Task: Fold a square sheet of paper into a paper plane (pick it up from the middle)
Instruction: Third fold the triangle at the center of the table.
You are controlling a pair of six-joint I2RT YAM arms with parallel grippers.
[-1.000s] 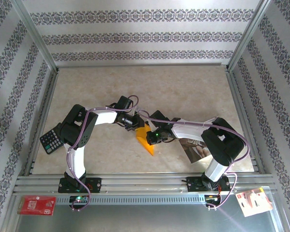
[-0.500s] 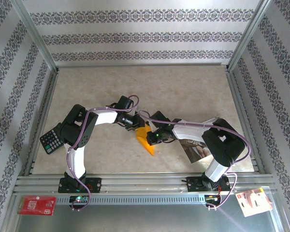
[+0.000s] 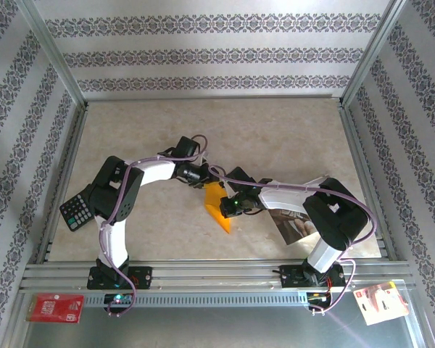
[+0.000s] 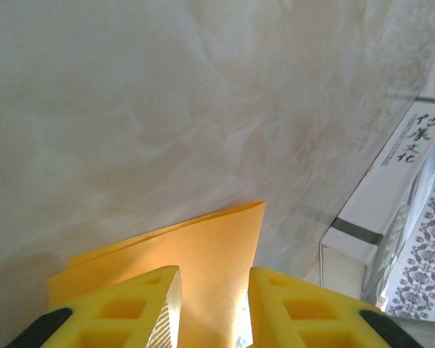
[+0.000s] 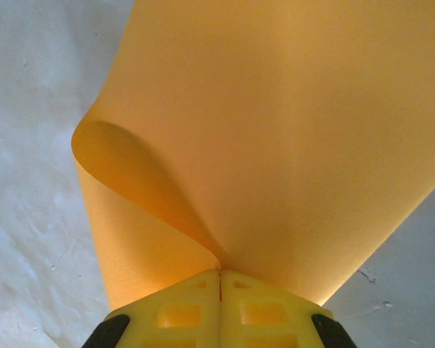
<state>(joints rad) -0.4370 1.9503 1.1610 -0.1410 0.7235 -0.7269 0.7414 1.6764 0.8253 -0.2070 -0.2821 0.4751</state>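
Your right gripper [image 5: 219,275] is clamped tight on the thin bright orange paper sheet [image 3: 216,210], mid-frame from above, half curled over; left gripper [image 4: 214,290] gapes, holding nothing. Early: nearly every fold remains.

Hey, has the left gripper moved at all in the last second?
Yes. The left gripper has shifted slightly toward the far wall, away from the calculator, which stayed put.

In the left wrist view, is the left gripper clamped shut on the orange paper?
No, the left gripper stands open, with the orange paper showing through the gap between its jaws.
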